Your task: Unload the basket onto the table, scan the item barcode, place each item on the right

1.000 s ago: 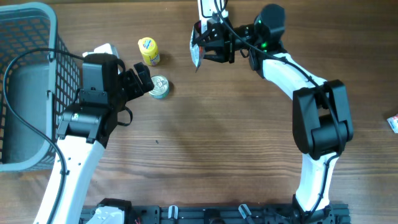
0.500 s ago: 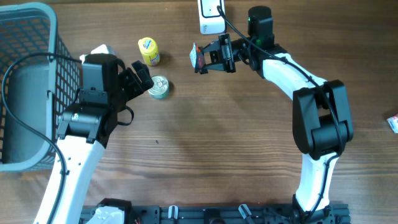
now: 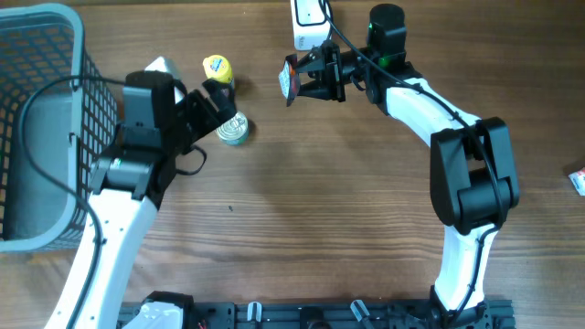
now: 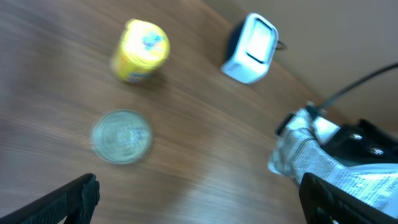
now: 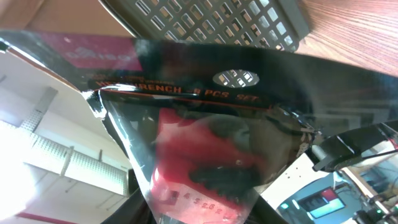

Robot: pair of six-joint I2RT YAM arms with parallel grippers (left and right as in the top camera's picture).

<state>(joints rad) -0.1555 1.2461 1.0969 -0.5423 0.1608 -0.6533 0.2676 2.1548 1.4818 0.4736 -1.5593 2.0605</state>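
Observation:
The item is a clear plastic packet with a red and black tool inside. My right gripper is shut on it and holds it off the table, just in front of the white barcode scanner. The packet fills the right wrist view and hides the fingers. My left gripper stands wide open above the table, between a yellow bottle and a silver can. In the left wrist view, the bottle, can, scanner and held packet all lie ahead of the open fingers.
A grey wire basket takes up the left side of the table. A small white object lies behind the left arm. Another small packet sits at the right edge.
The left arm has swung towards the far side, closer to the yellow bottle. The right wrist has turned the packet a little while staying near the scanner.

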